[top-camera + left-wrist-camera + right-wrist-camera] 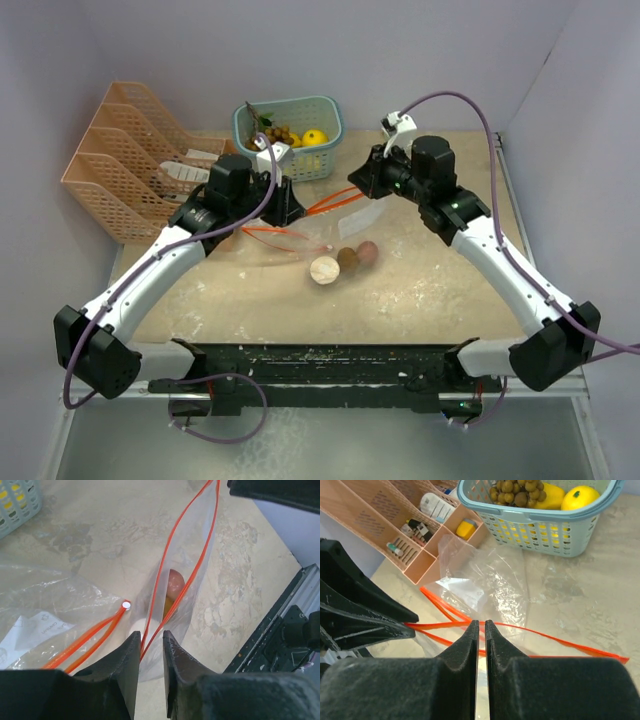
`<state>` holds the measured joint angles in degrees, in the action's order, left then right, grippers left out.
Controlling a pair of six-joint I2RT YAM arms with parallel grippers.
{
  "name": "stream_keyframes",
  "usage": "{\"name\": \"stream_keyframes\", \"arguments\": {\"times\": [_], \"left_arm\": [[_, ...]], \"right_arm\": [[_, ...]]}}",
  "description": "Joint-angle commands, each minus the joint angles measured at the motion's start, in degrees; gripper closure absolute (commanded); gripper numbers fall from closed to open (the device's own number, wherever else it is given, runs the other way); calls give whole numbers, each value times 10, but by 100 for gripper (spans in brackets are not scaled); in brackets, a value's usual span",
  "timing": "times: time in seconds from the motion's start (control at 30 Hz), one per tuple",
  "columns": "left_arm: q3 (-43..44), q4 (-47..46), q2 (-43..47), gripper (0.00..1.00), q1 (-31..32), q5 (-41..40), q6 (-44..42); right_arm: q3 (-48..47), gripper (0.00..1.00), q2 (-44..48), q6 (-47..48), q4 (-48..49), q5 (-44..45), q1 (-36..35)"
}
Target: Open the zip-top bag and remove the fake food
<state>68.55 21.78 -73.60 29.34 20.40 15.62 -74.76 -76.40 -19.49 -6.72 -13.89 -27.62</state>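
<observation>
Rims of the zip-top bag (196,572) are loose in the slightly open left gripper (150,641) and pinched in the right gripper (481,626). Hold may be lost on slick film, trapping the fake food (174,581).

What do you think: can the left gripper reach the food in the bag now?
Probably not: the left gripper is slightly open around the orange rim of the bag, with the food further down inside.

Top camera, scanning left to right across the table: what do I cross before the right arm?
Pink organizer rack → left gripper → inside the zip-top bag: cream round piece → brown piece → pink piece. The basket overlaps the gripper, so it's omitted.
</observation>
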Motion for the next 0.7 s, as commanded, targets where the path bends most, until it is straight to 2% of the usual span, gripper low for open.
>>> {"name": "stream_keyframes", "arguments": {"times": [0.0, 0.13, 0.23, 0.47, 0.67], "left_arm": [[-3, -57, 20, 68, 2, 31, 26], [27, -69, -10, 47, 2, 41, 31], [63, -71, -47, 38, 2, 39, 24], [139, -57, -152, 36, 2, 61, 4], [134, -52, -165, 36, 10, 58, -3]], "right_arm": [[17, 89, 42, 0, -10, 15, 1], [33, 88, 49, -2, -20, 17, 1], [21, 88, 45, -2, -36, 8, 1], [1, 88, 46, 1, -43, 2, 1], [9, 88, 58, 8, -43, 16, 1]]}}
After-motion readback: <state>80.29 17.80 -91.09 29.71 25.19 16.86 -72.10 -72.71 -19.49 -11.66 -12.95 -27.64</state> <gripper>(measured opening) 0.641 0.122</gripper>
